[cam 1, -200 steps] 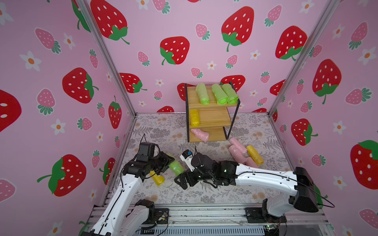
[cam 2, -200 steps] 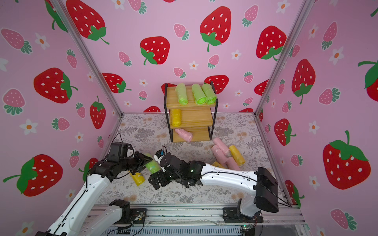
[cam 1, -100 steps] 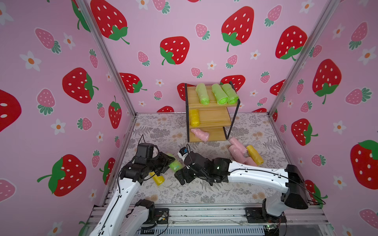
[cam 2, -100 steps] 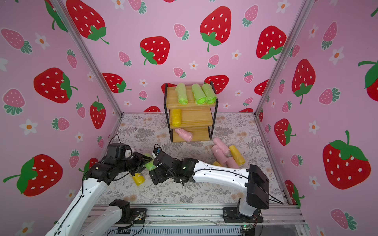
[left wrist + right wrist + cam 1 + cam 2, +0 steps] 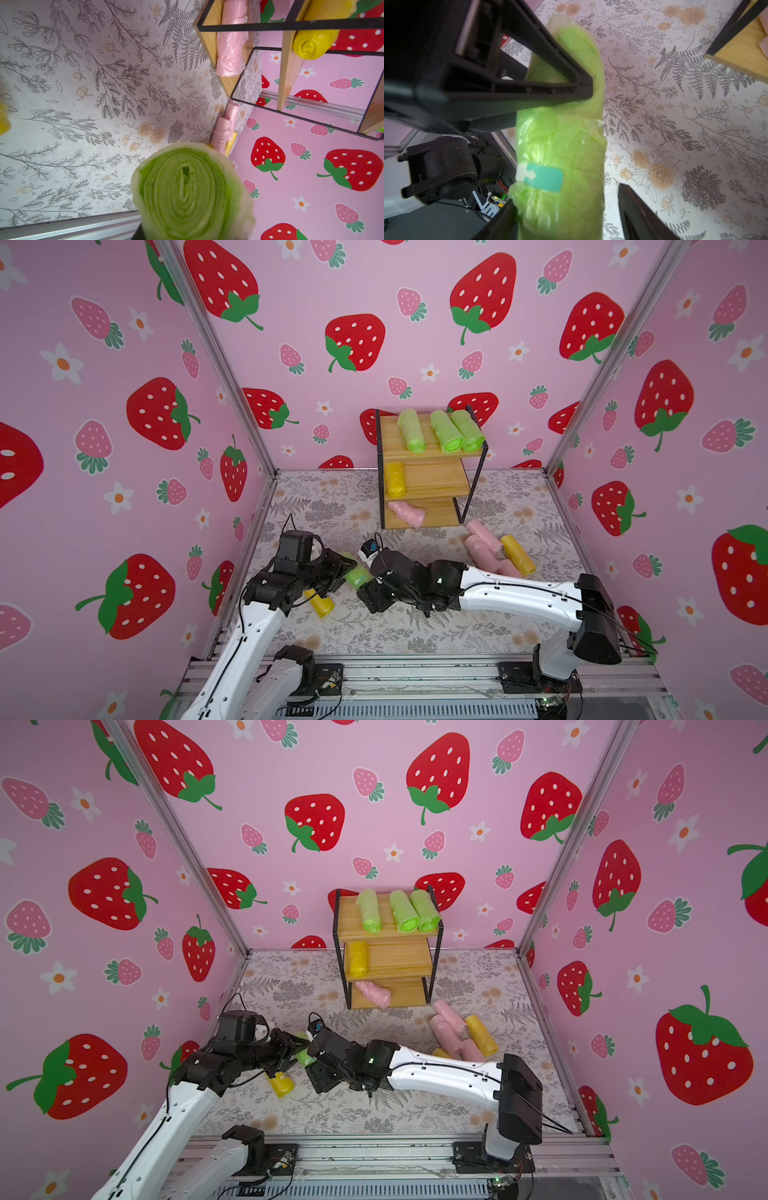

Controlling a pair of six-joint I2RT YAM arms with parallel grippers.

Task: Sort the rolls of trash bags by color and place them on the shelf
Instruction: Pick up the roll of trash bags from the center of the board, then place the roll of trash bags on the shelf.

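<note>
Green roll (image 5: 560, 135) crosswise in left tool (image 5: 348, 567), end twd right tool (image 5: 566, 193).

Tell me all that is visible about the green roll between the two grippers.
The green roll is a soft, crinkly cylinder of light green plastic, wound in layers, with a teal sticker on its side. The left gripper clamps one end over the floral mat; the right gripper, jaws open, straddles the other end.
</note>
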